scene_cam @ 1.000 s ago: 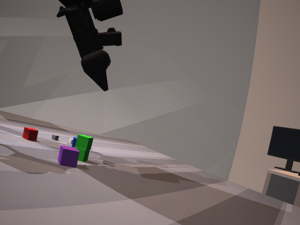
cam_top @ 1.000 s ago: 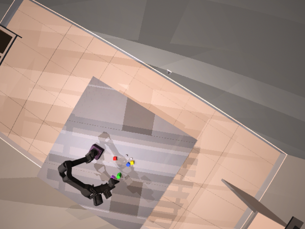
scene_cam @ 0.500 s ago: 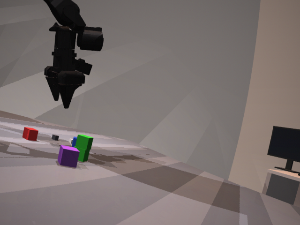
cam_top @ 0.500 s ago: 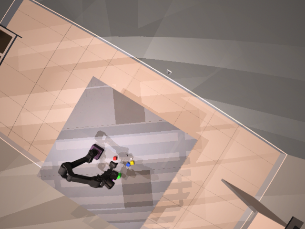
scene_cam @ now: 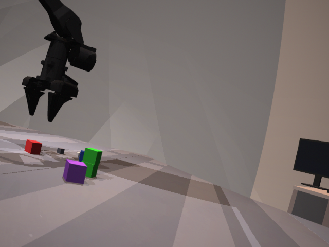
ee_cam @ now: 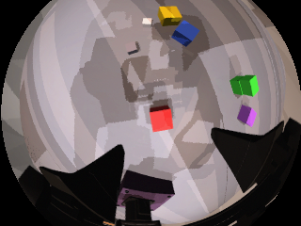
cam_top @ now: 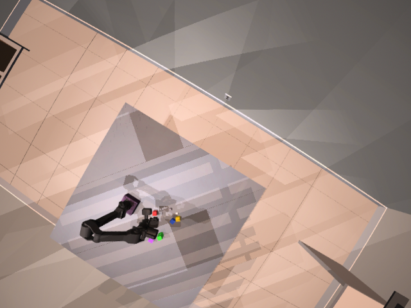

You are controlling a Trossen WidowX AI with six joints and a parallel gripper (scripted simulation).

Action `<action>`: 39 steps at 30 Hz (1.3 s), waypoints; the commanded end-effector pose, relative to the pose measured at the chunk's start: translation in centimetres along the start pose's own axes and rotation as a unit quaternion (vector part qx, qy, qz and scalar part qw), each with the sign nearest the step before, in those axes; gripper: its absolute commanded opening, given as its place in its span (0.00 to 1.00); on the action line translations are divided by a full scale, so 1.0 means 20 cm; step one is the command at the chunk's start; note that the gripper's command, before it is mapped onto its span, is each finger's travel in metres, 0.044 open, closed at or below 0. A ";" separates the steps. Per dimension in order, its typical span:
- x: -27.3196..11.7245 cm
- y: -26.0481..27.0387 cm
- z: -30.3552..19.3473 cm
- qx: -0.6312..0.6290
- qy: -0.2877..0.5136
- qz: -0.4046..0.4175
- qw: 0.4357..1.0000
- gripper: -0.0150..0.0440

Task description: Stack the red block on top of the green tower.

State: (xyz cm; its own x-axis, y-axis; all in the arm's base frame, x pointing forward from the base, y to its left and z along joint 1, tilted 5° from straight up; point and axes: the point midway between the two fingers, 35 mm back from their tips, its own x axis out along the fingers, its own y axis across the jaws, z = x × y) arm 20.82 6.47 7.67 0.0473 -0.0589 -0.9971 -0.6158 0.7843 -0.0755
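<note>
Two wide-spread, empty fingers are held high above the red block, which is centred between them.

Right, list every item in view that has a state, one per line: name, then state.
gripper: open, empty, hanging above the table
red block: lying flat on the table, untouched, between the fingers' line in the wrist view
green tower: upright, two blocks high, nothing on top
purple block: flat on the table, beside the tower
blue block: on the table, next to the yellow block
</note>
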 end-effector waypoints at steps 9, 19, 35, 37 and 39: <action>0.19 0.00 0.00 -0.008 0.007 -0.003 1.000 1.00; 0.25 0.00 0.00 -0.008 0.007 -0.003 1.000 1.00; 0.37 0.00 0.00 -0.008 0.007 -0.003 1.000 1.00; 0.39 0.00 -0.01 -0.008 0.007 -0.003 1.000 1.00; 0.40 0.00 -0.01 -0.008 0.007 -0.003 1.000 1.00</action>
State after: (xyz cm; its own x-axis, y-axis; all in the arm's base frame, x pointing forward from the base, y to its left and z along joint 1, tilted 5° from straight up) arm 21.29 6.11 0.31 0.0447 -0.0665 -0.9968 -0.6252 0.7764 -0.0798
